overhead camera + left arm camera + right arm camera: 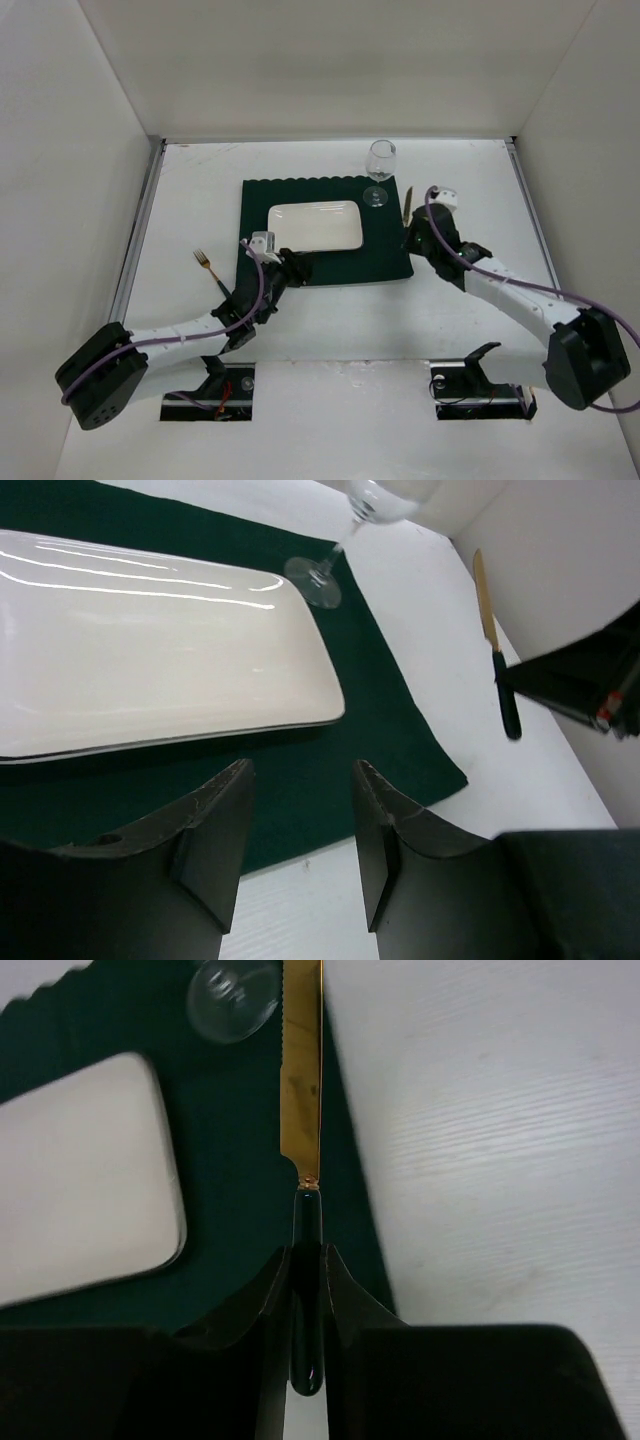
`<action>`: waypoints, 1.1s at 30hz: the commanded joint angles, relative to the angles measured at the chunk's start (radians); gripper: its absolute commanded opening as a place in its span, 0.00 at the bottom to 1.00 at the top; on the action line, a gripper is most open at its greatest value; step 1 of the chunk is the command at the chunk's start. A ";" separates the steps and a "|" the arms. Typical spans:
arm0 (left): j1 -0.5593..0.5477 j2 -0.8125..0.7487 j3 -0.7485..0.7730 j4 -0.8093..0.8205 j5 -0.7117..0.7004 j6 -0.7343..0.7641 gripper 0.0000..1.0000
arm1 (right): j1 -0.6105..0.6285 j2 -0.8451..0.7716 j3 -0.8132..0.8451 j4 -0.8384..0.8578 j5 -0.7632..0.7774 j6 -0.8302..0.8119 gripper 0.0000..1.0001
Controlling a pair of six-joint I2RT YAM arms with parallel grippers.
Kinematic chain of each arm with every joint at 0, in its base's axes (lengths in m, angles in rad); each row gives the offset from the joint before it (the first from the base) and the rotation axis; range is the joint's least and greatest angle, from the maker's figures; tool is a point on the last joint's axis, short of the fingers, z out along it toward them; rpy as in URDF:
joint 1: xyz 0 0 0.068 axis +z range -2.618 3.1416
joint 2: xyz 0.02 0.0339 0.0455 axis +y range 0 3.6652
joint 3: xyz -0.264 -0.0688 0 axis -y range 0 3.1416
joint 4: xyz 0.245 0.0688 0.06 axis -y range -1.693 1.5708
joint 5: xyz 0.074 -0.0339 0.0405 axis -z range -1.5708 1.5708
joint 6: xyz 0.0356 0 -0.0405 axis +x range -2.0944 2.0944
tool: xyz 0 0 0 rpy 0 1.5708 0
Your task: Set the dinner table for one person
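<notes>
Clamping the gold-bladed black-handled knife [302, 1110], your right gripper [306, 1255] is needing it flat, parallel beside the dark green scalloped cloth placemat [235, 1160]; left gripper [300, 770] is gaping, empty.

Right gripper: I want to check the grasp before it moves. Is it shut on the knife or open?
Shut on the knife: the right gripper has both fingers pressed against its dark handle.

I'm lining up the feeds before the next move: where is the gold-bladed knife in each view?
Top external: knife right of centre, at the green placemat right edge, just beyond the right claw.
Left wrist: upper right, past the placemat's far edge.
Right wrist: centre, blade pointing up, handle pinched in the claw.
Shared landmark: the wine glass foot, beside the blade.
</notes>
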 commanded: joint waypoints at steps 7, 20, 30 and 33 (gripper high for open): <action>0.065 0.000 0.002 -0.003 -0.019 -0.036 0.40 | 0.100 0.234 0.083 0.173 -0.118 0.016 0.15; 0.071 0.061 0.011 0.023 -0.018 -0.034 0.40 | 0.083 0.404 0.124 0.193 -0.173 -0.045 0.16; 0.080 0.063 0.011 0.023 -0.019 -0.036 0.40 | 0.068 0.443 0.118 0.155 -0.156 -0.038 0.17; 0.080 0.063 0.011 0.023 -0.019 -0.036 0.40 | 0.071 0.447 0.113 0.158 -0.147 -0.036 0.20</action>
